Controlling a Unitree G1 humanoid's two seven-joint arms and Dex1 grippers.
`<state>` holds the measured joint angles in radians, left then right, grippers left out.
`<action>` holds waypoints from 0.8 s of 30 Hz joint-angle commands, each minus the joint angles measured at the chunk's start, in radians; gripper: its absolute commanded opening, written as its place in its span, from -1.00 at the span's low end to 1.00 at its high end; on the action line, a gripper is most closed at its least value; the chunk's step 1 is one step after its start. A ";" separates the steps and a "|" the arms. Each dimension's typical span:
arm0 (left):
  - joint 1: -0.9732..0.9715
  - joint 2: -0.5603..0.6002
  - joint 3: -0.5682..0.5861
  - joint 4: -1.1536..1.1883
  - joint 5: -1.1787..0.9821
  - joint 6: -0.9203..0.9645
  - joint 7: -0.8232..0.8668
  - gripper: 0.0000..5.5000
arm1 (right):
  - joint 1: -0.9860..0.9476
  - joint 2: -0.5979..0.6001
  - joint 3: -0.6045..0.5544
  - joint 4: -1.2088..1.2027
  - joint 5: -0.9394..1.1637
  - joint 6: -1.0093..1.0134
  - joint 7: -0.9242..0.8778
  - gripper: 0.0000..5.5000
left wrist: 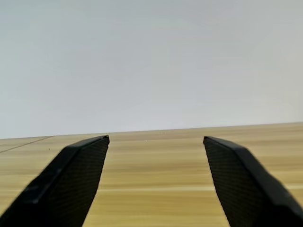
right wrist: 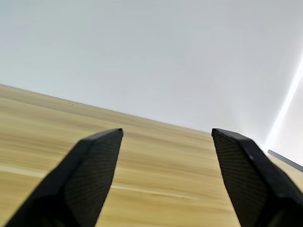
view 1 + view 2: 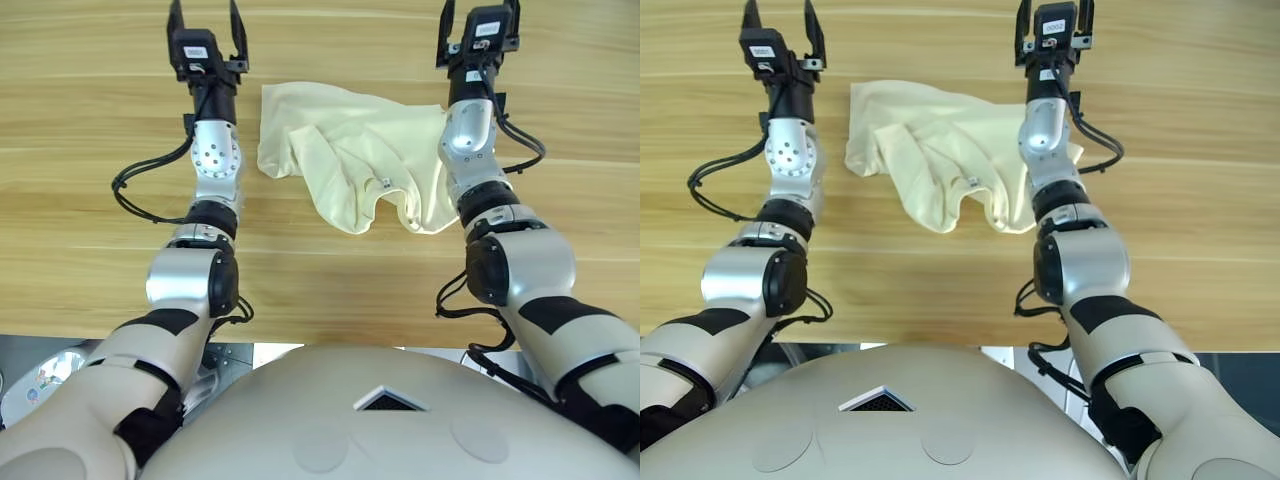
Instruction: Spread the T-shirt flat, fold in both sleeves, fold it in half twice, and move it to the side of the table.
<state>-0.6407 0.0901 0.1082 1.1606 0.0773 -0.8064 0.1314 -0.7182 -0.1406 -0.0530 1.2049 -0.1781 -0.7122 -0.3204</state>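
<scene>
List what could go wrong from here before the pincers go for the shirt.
1. The T-shirt lies bunched with layers overlapping; a grab may pinch several layers and drag the heap rather than spread it.
2. The right forearm crosses the shirt's edge; drawing the open right pincer back low could snag the cloth.

Soft cloth T-shirt, wood-grain table

The right edge of the T-shirt was hidden by the right arm. The fingertips of the right gripper were cut off by the head views' upper edge.
</scene>
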 commanded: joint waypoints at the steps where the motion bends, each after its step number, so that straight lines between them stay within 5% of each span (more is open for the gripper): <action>1: -0.030 -0.008 -0.002 0.030 -0.003 0.055 -0.007 0.35 | 0.004 -0.001 -0.016 0.015 0.029 0.053 0.042 0.27; 24: -0.035 -0.072 -0.038 0.018 0.005 -0.037 -0.065 0.35 | 0.067 -0.026 0.009 -0.035 -0.011 -0.016 0.005 0.27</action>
<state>-0.6899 0.0204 0.0831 1.1975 0.0646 -0.8317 0.0535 -0.6710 -0.1718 -0.0529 1.1920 -0.1780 -0.7098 -0.3046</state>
